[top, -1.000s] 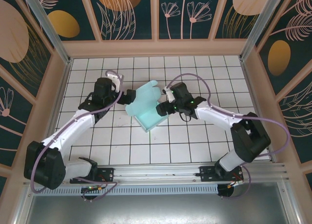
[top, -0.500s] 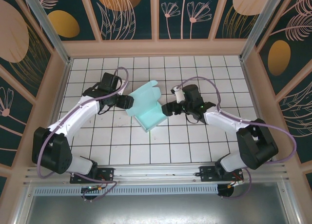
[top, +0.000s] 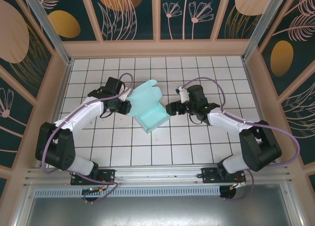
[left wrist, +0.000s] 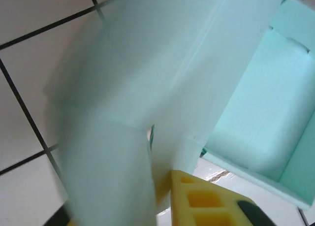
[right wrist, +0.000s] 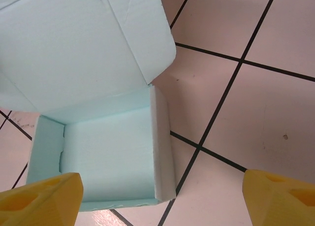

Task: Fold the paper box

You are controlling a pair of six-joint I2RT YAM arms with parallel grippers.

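Right claw (top: 171, 109) has backed off the right wall of the paper box (top: 152, 110) since a second ago, and the left arm has swung in closer to the box's left side. Box sits on the white tiled surface (top: 197, 137), between my two claws. It's open-topped, with a big rounded flap standing up on its far-left side.

Left claw (top: 127, 107) is at the box's left edge. In the left wrist view the flap (left wrist: 147, 88) runs blurred right across the lens beside one yellow finger (left wrist: 206, 201) near centre, so the claw is narrow and pinching that flap.

Right claw is just right of the box. In its wrist view the yellow fingers (right wrist: 44, 196) are spread wide at the bottom corners, holding nothing, with the box's hollow inside (right wrist: 106, 157) ahead of them.
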